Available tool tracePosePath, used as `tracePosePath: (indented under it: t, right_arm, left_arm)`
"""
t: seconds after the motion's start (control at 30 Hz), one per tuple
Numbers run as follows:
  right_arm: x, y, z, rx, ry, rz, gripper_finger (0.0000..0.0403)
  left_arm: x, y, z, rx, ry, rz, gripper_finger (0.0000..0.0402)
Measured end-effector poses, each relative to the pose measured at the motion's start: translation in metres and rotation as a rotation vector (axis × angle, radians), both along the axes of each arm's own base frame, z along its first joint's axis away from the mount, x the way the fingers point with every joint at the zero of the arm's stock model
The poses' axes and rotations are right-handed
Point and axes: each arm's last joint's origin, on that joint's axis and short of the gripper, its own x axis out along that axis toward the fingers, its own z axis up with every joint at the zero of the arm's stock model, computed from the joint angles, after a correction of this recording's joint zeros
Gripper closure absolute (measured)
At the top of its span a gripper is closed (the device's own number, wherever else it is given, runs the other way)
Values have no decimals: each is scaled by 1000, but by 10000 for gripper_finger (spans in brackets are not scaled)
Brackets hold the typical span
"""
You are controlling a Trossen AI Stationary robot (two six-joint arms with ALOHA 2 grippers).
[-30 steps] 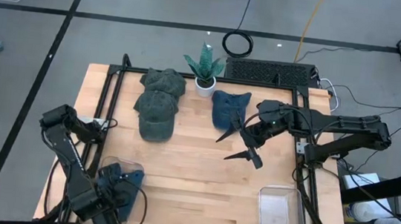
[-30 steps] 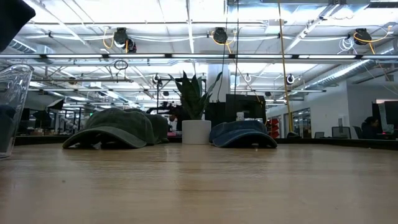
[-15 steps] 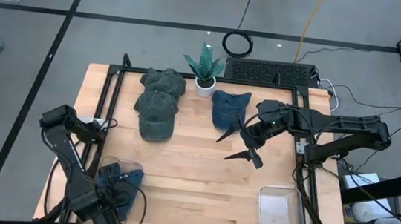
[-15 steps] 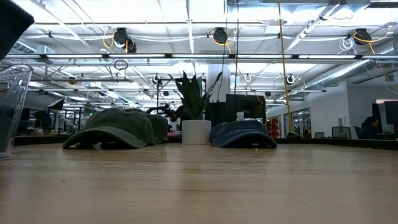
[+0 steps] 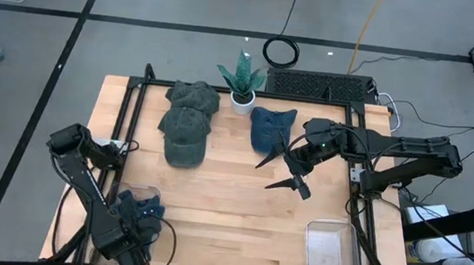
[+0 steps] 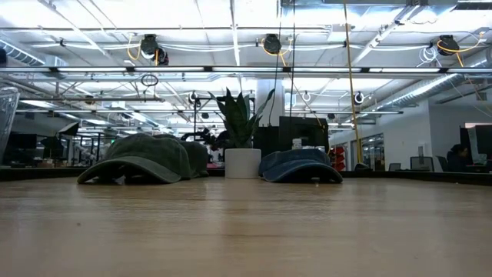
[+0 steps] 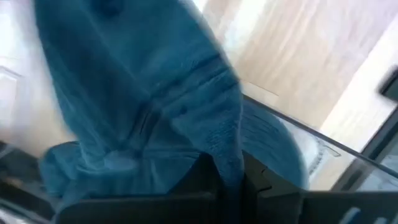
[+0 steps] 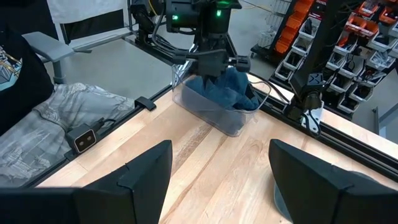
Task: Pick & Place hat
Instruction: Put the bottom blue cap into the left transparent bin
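Overhead, left gripper (image 5: pixel 132 227) held a blue hat (image 5: pixel 142 208) clamped over the bin (image 5: pixel 158 197) at the surface's (image 5: pixel 230 202) near-left corner. Left wrist: hanging cloth might snag the rim. Right wrist: right gripper (image 8: pixel 217 174) waited, fingers apart.

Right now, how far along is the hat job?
Nothing looks finished yet. In hand: the left tool is shut on a blue hat, lowering it into the clear bin at the table's near left corner. Left: two green hats and another blue hat lie by the potted plant; the right tool hovers open.
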Motion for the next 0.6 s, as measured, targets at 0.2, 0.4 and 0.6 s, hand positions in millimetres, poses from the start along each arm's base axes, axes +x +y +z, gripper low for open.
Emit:
tracePosePath:
  t: [0.2,0.4,0.6]
  right_arm:
    - [0,0,0,12,6,-5,149]
    - [0,0,0,12,7,-5,149]
    - [0,0,0,12,7,-5,149]
  left_arm:
    - [2,1,0,-1,-11,47,355]
    - [12,2,17,-17,-50,66,319]
    - [16,4,38,11,-92,54,297]
